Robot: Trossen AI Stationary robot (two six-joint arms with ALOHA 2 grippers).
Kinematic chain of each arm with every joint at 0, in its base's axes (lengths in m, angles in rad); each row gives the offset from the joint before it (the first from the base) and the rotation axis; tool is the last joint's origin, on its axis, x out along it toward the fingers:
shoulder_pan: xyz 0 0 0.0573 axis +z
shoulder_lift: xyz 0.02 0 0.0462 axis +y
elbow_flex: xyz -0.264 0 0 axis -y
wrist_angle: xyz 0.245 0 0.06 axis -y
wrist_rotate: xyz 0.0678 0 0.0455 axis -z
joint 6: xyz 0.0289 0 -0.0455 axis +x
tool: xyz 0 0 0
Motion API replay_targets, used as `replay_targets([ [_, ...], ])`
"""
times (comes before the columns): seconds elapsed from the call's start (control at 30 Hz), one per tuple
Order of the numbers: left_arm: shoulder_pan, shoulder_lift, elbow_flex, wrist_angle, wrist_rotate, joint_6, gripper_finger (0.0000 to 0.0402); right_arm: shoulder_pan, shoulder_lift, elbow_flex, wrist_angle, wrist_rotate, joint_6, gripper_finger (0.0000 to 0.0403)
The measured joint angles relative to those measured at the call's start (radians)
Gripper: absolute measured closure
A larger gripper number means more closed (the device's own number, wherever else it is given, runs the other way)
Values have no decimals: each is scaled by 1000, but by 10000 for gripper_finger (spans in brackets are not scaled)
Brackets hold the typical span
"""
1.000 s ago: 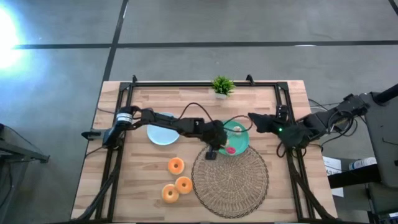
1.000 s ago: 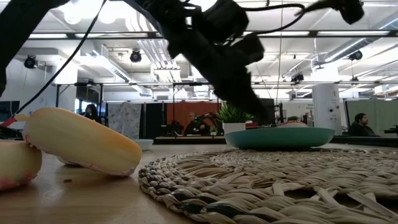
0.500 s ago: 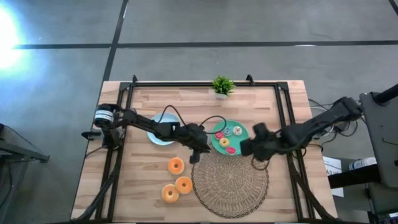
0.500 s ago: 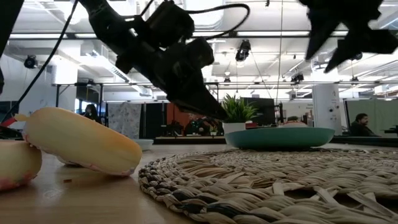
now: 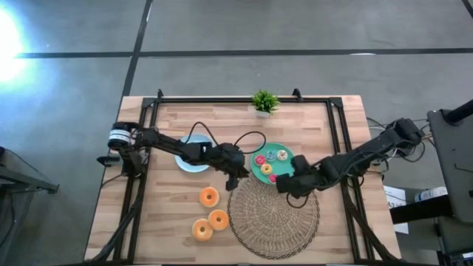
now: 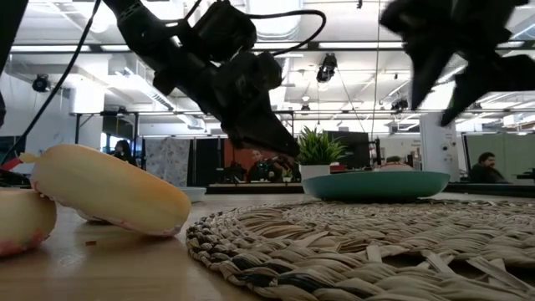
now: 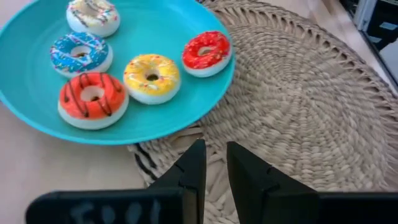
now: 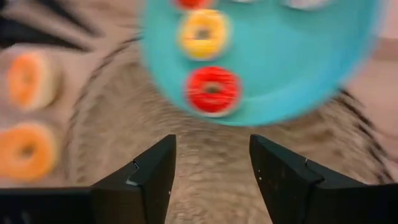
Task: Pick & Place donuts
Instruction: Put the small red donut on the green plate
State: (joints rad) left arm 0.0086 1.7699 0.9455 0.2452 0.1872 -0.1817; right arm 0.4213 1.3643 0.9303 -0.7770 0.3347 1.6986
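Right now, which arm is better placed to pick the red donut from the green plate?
Probably the right: the right gripper is open and lined up with the red donut. The left gripper is nearly shut beside the green plate.

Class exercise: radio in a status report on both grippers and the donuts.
Left gripper nearly shut, empty. Right gripper open before red-iced donut on green plate. Nothing blocking.

We see an open-plan lab or workshop: beyond the wooden table [image 5: 177,214] run exposed ceiling ducts [image 6: 196,71], strip lights, partitions and a seated person [image 6: 483,168].
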Motion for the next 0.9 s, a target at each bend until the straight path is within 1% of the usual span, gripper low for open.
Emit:
replay_targets([
  [0.1, 1, -3, 0, 1, 2, 1, 362, -7, 19, 20, 49, 6, -164, 213],
  [0.2, 4, -5, 0, 0, -2, 1, 362, -20, 70, 24, 36, 5, -376, 220],
  [0.23, 5, -5, 0, -1, -5, 1, 362, -27, 88, 27, 38, 6, -418, 222],
  [0.37, 5, -5, -1, -8, -5, 0, 362, -57, 148, 48, 44, -5, -462, 232],
  [0.43, 5, -5, -2, -20, -5, -4, 362, -73, 172, 56, 53, -28, -513, 238],
  [0.63, 5, -5, -2, -68, -5, -13, 362, -115, 224, 83, 61, -148, -606, 259],
  [0.9, 5, -5, -2, -70, -5, -13, 362, -137, 216, 98, 67, -150, -663, 277],
])
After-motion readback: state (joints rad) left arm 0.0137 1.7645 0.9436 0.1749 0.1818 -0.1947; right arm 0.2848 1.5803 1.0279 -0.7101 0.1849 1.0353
